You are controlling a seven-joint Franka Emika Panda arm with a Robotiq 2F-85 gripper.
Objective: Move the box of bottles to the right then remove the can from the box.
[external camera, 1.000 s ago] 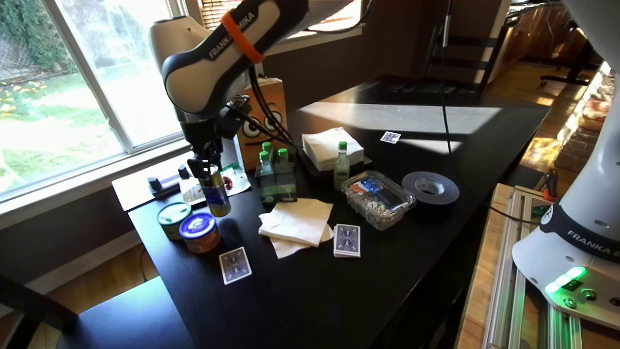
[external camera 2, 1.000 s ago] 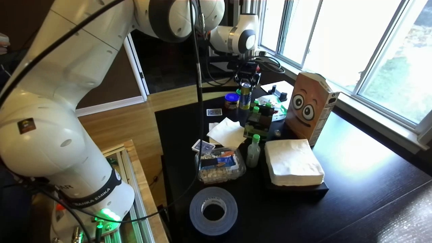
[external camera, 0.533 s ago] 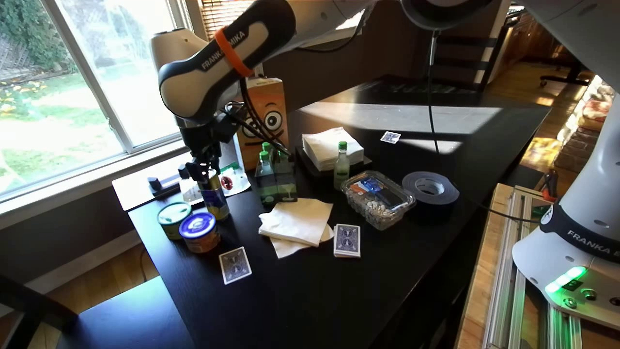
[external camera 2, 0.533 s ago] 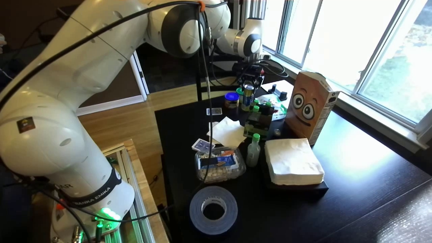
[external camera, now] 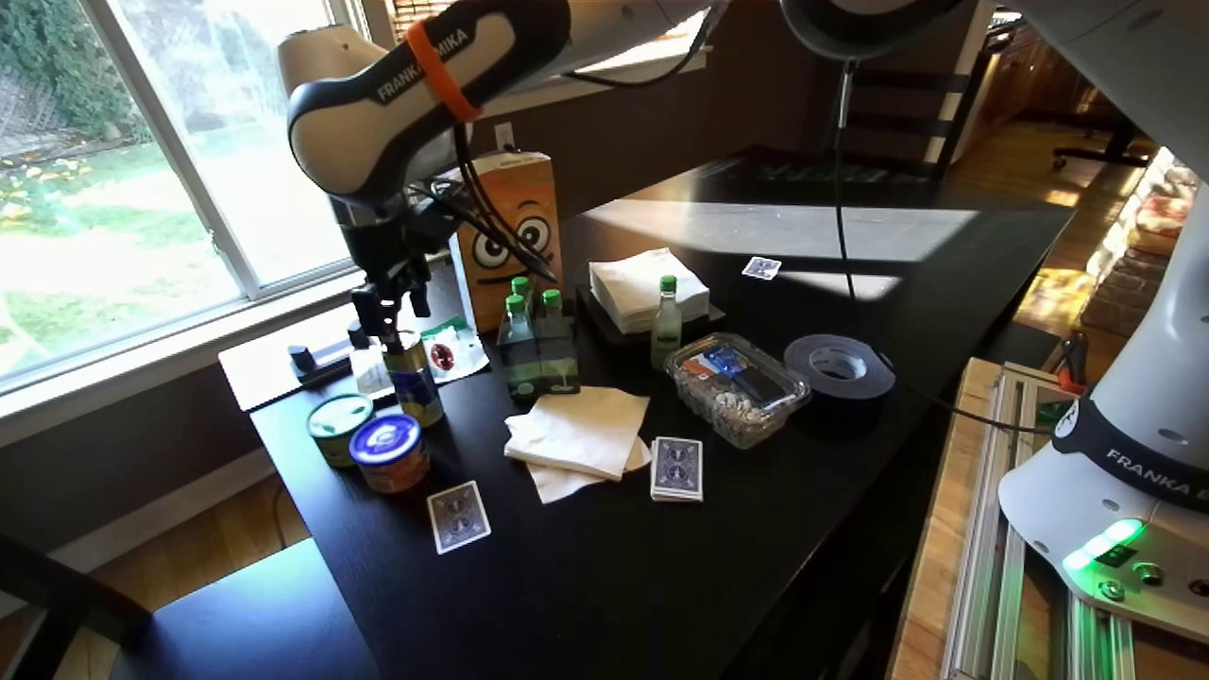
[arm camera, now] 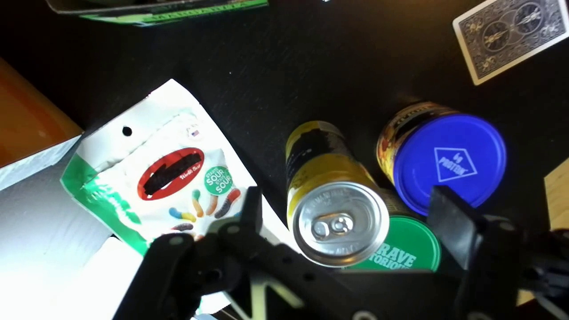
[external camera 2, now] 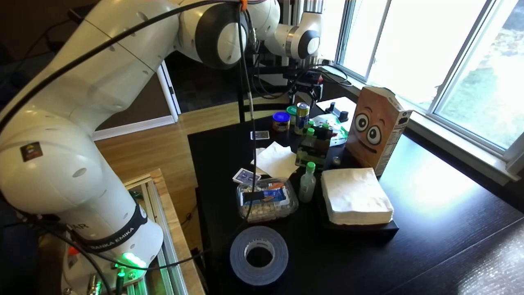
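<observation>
The yellow and dark can [external camera: 413,387] stands upright on the black table, outside the box of bottles; it also shows in an exterior view [external camera 2: 302,119] and in the wrist view [arm camera: 326,178]. My gripper [external camera: 395,316] is open just above the can; in the wrist view the open fingers [arm camera: 349,213] stand apart on either side of the can's top, not touching it. The box of bottles [external camera: 543,364], low and dark with a few green-capped bottles, stands beside the can; it shows in an exterior view [external camera 2: 312,153], and only its edge shows in the wrist view [arm camera: 209,13].
A blue-lidded tin [external camera: 389,453] and a green-lidded tin [external camera: 340,425] stand close beside the can. A candy bag [arm camera: 178,178] lies on its other side. A tall orange box with eyes [external camera 2: 372,131], napkins [external camera: 586,434], a single bottle [external camera: 666,331] and a clear tub [external camera 2: 268,200] are nearby.
The can, held in the gripper a second ago, has come down and stands on the table near the tins. My gripper has let go of it and moved up a little.
</observation>
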